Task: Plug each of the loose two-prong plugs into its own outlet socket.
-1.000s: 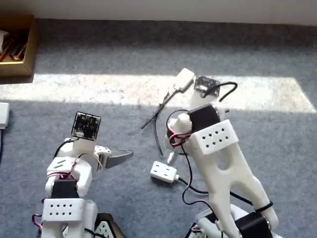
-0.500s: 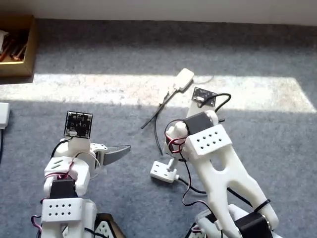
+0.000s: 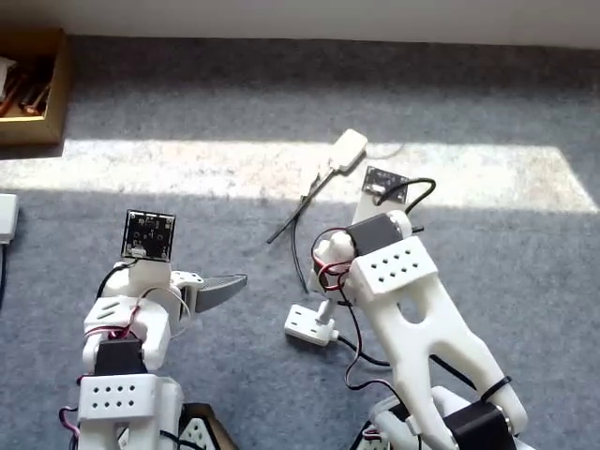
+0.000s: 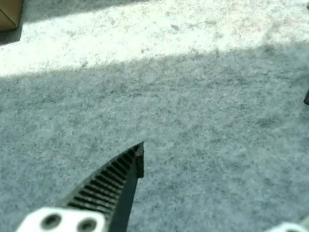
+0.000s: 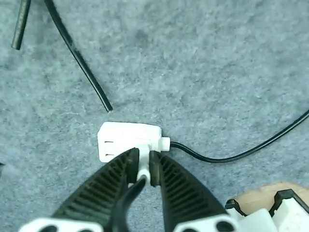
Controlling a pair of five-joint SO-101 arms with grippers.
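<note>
The carpet [image 3: 187, 103] is speckled grey, crossed by a pale sunlit band, and a brown wooden box [image 3: 37, 89] sits at its far left corner. The outlet block [image 5: 126, 137] and the plug [image 5: 141, 170] are white, while the block's cord [image 5: 231, 155] is black. The right gripper [image 5: 141, 162] has black ribbed fingers [image 5: 108, 186] on a white body, and the adapter [image 3: 349, 150] in the sunlit band is white.

carpet [image 3: 169, 84]: grey-blue, short pile, covers the floor. sun band [image 3: 187, 169]: one bright strip across the carpet, edge to edge; the rest is in shade. wall [image 3: 281, 17]: pale strip beyond the sun band, at the carpet's far edge. wooden box [image 3: 42, 94]: brown, open, just beyond the sun band's left end; contents unclear. white block [image 3: 6, 217]: just nearer than the sun band's left end, cut off by the edge.
</note>
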